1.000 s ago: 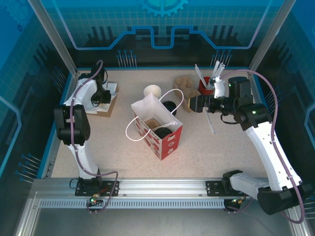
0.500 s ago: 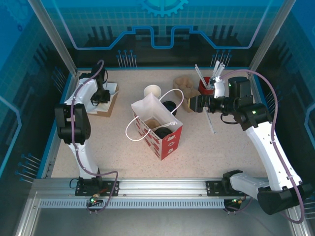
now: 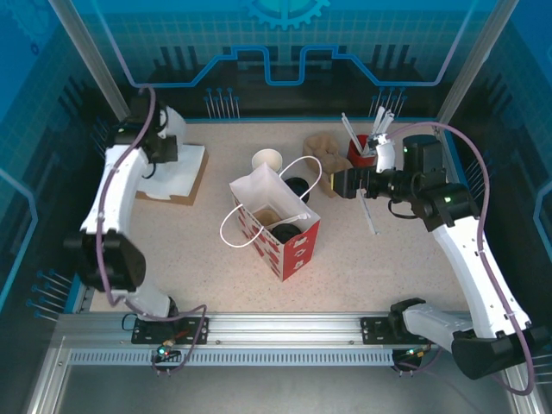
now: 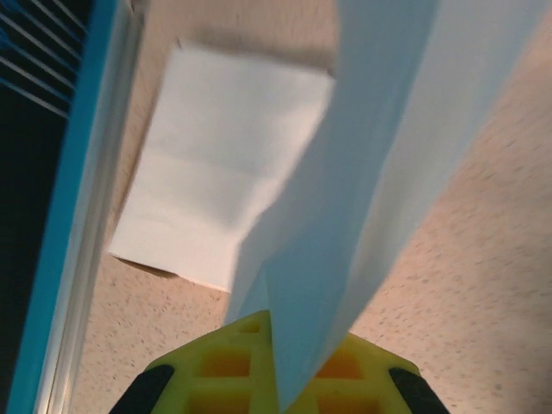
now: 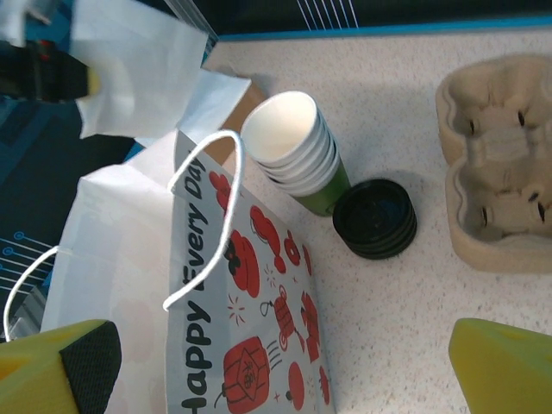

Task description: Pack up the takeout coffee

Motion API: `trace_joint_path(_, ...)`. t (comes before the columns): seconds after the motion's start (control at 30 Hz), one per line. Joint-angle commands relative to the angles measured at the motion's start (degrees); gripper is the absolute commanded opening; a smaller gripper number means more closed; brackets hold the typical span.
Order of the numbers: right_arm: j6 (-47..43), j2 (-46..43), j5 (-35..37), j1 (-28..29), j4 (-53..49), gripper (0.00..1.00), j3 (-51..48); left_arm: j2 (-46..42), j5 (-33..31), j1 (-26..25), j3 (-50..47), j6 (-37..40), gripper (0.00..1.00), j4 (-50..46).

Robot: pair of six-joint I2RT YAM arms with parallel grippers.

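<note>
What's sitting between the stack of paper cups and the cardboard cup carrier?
A low pile of black lids lies between the cup stack and the carrier, seen in the right wrist view.

Overhead and right-wrist views share the gift bag (image 3: 255,197).

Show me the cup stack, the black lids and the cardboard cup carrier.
cup stack (image 5: 280,129), right wrist view, inside of the top cup.
black lids (image 5: 375,216), right wrist view, top of the pile.
cardboard cup carrier (image 5: 509,168), right wrist view, middle ridge.
</note>
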Motion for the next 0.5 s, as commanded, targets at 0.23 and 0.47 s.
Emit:
trace_joint_path(0.23, -11.58, -2.8, -12.21, 0.44, 8.0, 1.0, 7.45, -10.87, 40.55, -0.41, 10.57, 0.71, 0.03, -2.21)
trace_joint_path(0.47, -7.19, 5.27, -17.47, 7.26, 3.37, 1.0, 20.49, -12.01, 60.09, -3.02, 16.19, -6.59, 0.03, 1.84)
